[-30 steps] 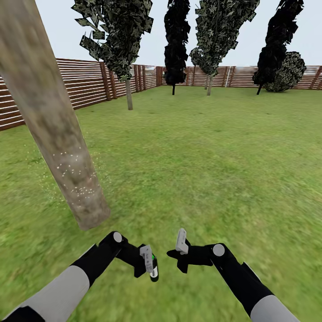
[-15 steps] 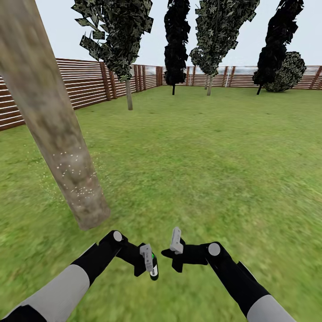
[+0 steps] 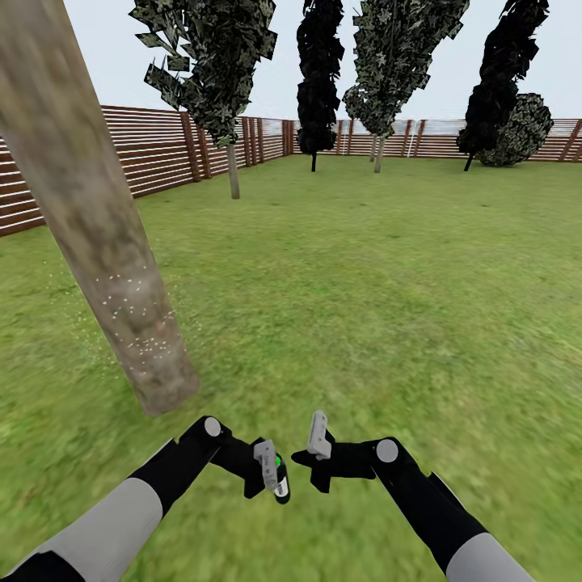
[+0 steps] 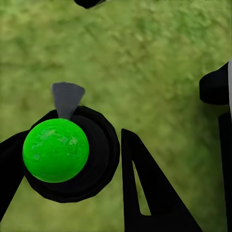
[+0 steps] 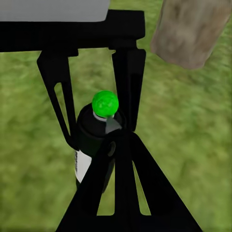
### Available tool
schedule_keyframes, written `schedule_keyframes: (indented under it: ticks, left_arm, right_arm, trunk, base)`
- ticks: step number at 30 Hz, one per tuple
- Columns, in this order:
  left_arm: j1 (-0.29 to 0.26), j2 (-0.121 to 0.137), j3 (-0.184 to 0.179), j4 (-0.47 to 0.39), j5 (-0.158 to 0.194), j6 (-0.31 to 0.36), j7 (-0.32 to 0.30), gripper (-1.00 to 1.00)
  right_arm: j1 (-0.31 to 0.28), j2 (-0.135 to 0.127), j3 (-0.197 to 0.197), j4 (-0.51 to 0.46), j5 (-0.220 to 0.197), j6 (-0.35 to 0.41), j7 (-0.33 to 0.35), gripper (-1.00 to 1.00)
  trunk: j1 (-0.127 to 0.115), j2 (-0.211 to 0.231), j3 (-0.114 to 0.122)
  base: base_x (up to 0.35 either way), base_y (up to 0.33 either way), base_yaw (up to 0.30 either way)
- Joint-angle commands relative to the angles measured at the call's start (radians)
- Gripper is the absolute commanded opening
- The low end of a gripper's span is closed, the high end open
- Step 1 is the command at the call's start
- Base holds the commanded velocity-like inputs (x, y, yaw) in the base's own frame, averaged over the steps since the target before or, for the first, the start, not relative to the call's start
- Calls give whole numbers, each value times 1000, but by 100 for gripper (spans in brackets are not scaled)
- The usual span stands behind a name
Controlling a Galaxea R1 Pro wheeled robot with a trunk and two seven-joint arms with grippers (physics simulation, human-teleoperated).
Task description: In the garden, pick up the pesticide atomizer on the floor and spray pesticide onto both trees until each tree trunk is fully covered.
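Low in the head view, just left of centre, the left gripper (image 3: 271, 477) is clenched around the pesticide atomizer (image 3: 279, 478), a dark bottle with a green top and pale label, held above the grass floor (image 3: 388, 307). The right gripper (image 3: 318, 436) sits just beside it at lower centre; whether it is parted or closed I cannot tell. A thick tree trunk (image 3: 97, 234) speckled with pale dots leans along the left side, before a slatted fence (image 3: 153, 153).
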Motion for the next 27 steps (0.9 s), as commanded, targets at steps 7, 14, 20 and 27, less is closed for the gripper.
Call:
schedule_keyframes:
  ticks: [7, 14, 20, 27]
  left_arm:
    - [2, -9, 2, 1, 5, -2, -1, -100]
    - [3, -26, 2, 1, 7, -4, -1, -100]
    - [2, -42, 2, -1, 7, -4, -1, -100]
    - [0, -42, 1, -1, 21, -4, -1, -100]
  right_arm:
    - [0, 0, 0, -1, 1, 0, 0, -100]
    - [0, 0, 0, -2, 2, 0, 0, -100]
    - [0, 0, 0, -2, 2, 0, 0, -100]
    - [0, 0, 0, -2, 2, 0, 0, -100]
  trunk:
    - [0, 0, 0]
    - [0, 0, 0]
    - [0, 0, 0]
    - [0, 0, 0]
  base:
    - [0, 0, 0]
    - [0, 0, 0]
    - [0, 0, 0]
    - [0, 0, 0]
